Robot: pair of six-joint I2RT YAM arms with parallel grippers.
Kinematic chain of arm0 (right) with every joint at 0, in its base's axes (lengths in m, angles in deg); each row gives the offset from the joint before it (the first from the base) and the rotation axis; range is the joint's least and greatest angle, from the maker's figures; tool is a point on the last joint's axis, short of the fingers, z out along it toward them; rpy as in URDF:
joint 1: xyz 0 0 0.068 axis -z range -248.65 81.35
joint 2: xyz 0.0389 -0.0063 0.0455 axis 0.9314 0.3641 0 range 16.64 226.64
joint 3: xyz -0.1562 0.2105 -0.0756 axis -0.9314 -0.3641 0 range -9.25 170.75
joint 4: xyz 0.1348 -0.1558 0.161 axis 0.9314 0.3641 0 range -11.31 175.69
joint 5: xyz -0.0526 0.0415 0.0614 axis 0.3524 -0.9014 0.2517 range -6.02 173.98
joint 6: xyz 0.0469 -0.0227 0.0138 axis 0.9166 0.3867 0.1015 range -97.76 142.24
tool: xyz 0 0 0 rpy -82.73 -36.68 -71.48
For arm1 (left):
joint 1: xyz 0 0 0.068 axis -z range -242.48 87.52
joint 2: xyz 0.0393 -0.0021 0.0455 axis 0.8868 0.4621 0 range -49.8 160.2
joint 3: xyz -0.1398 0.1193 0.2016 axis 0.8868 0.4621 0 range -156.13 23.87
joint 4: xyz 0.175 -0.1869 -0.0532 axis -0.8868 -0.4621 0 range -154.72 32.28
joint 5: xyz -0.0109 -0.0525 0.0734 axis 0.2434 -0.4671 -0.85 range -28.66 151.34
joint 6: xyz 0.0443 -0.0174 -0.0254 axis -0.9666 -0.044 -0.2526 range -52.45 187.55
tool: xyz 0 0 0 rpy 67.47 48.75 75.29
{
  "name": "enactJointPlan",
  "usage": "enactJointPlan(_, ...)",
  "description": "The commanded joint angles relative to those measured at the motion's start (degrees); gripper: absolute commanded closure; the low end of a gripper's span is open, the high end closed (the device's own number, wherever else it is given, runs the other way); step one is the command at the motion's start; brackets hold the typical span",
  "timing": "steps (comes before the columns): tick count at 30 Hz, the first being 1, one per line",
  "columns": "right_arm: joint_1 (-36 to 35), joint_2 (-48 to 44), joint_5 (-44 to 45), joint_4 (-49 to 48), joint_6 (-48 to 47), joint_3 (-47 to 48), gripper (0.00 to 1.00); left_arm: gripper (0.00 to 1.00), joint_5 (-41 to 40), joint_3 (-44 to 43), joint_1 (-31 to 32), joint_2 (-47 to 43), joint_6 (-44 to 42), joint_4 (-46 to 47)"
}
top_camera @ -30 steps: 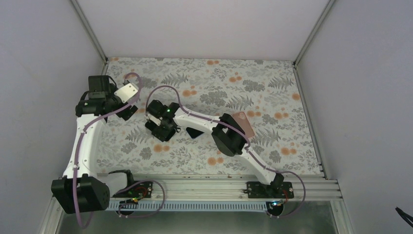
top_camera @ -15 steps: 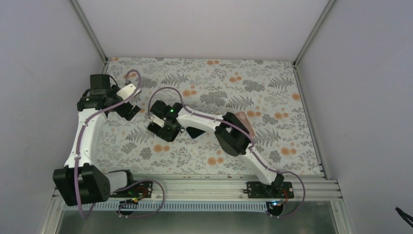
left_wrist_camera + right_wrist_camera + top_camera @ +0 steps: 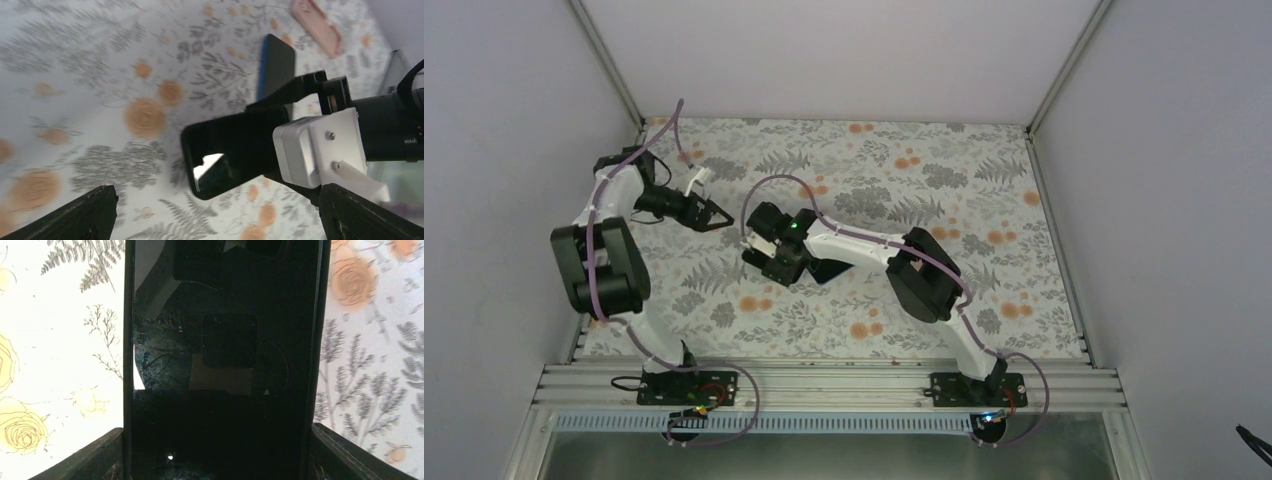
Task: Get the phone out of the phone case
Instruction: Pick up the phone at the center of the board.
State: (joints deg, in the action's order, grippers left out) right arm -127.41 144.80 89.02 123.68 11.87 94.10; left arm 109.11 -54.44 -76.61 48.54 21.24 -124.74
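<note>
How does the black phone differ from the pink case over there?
The black phone is dark and glossy, mirroring its surroundings; the pink case is pale and matt. The black phone is held above the table by the right gripper, while the pink case lies flat on it, untouched. Both are slim rounded rectangles.

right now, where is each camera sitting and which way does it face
top external: above and behind the bases, looking down on the floral-print table; both arms show, with left gripper and right gripper.
left wrist: on the left arm, facing the glossy black phone in the right gripper; own fingers at the bottom.
right wrist: close over that phone; own fingers low.
both wrist views share the phone.
</note>
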Motion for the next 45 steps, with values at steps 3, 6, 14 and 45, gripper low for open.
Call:
enactJointPlan(3, 0.64, -4.67, 1.94, -1.94, -1.65, 3.49, 0.25, 0.00, 12.11, -4.80, -0.19, 9.41, -2.54, -10.73)
enactJointPlan(6, 0.90, -5.67, 2.01, -2.04, -1.81, 4.47, 0.25, 0.00, 13.35, -5.13, -0.03, 12.23, -2.33, -10.76)
enactJointPlan(14, 1.11, -5.79, 0.42, 0.16, -1.67, 9.37, 0.26, 0.05, 13.04, -7.04, 0.42, 18.25, -1.95, -10.71)
enactJointPlan(45, 1.64, -1.12, 1.28, -2.04, -3.94, 14.96, 0.33, 0.39, 14.66, -6.88, 4.95, 17.74, -1.02, -10.81)
